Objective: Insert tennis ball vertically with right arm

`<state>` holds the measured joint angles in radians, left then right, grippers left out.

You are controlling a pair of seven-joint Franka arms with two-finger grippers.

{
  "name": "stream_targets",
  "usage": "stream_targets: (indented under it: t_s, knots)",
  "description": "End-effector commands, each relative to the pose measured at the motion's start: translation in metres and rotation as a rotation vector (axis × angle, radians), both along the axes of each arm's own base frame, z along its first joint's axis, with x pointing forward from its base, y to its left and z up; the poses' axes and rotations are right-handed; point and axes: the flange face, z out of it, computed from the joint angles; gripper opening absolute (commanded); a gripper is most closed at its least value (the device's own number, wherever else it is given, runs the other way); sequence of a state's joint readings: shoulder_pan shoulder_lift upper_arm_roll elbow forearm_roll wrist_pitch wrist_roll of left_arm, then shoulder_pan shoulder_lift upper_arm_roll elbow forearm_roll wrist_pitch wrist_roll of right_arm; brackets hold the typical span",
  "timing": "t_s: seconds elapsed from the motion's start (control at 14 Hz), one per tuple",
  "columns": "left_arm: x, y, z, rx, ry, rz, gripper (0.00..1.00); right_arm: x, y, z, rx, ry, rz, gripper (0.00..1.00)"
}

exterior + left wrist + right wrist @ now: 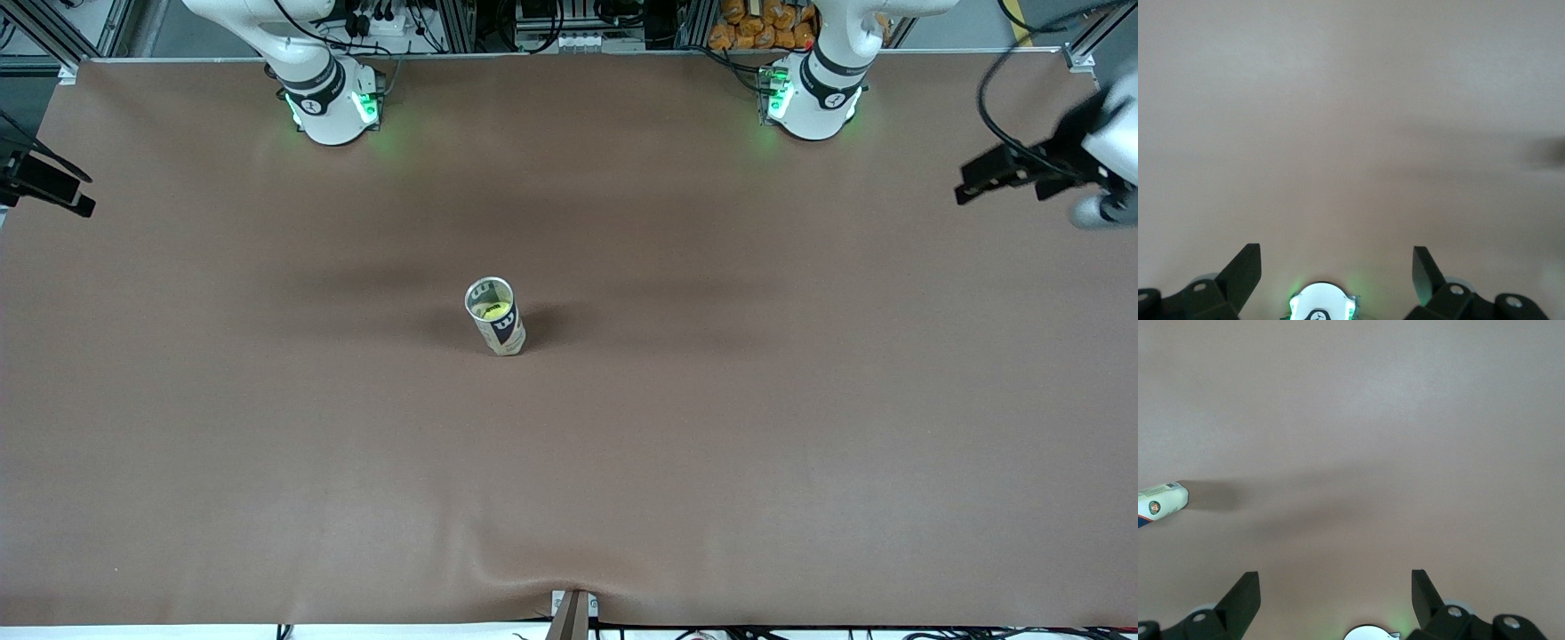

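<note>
At mid-counter (267, 444), upright can (496, 318) holding tennis ball (492, 310); left pincer (1337, 267) and right pincer (1335, 587) wide, empty, at counter ends.

A yellow-green tennis ball (490, 310) showed inside an opaque, open-topped tube can (496, 317) that carried a dark navy band with a white logo and a pale label with a small round emblem. The brown matte table cover (267, 427) spread plain and unpatterned. Both white robot arm bases (333, 102) glowed green at their rings. The black left gripper (1337, 270) and black right gripper (1335, 590) were plain.
</note>
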<state>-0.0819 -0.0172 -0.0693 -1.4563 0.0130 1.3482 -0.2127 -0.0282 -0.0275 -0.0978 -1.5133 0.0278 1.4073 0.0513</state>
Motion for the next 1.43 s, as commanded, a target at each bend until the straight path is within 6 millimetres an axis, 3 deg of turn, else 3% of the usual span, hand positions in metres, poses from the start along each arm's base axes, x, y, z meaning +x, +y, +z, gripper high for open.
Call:
stream_targets:
  t_s: [0.0,0.14,0.29,0.36,0.79,0.93,1.36]
  knots:
    - [-0.024,-0.002,0.018,0.031,-0.053,0.027,1.00,0.001,0.000,0.005,-0.008,0.003,-0.013,1.00]
    - [-0.030,0.016,0.025,0.005,-0.084,0.065,1.00,0.000,0.000,0.007,-0.008,-0.002,-0.013,1.00]
    - [-0.030,0.052,0.025,-0.026,-0.123,0.092,1.00,0.000,0.000,0.010,-0.009,-0.008,-0.013,1.00]
    - [-0.029,0.056,0.024,-0.030,-0.121,0.071,1.00,0.000,0.000,0.009,-0.009,-0.007,-0.013,1.00]
    - [-0.021,0.049,0.021,-0.021,-0.118,0.056,1.00,0.000,0.000,0.010,-0.009,-0.007,-0.013,1.00]
    - [-0.006,0.044,0.019,-0.018,-0.118,0.053,1.00,0.000,0.000,0.010,-0.009,-0.007,-0.013,1.00]
    - [0.026,0.056,-0.022,-0.027,-0.094,-0.011,1.00,0.000,-0.001,0.010,-0.009,-0.006,-0.016,1.00]
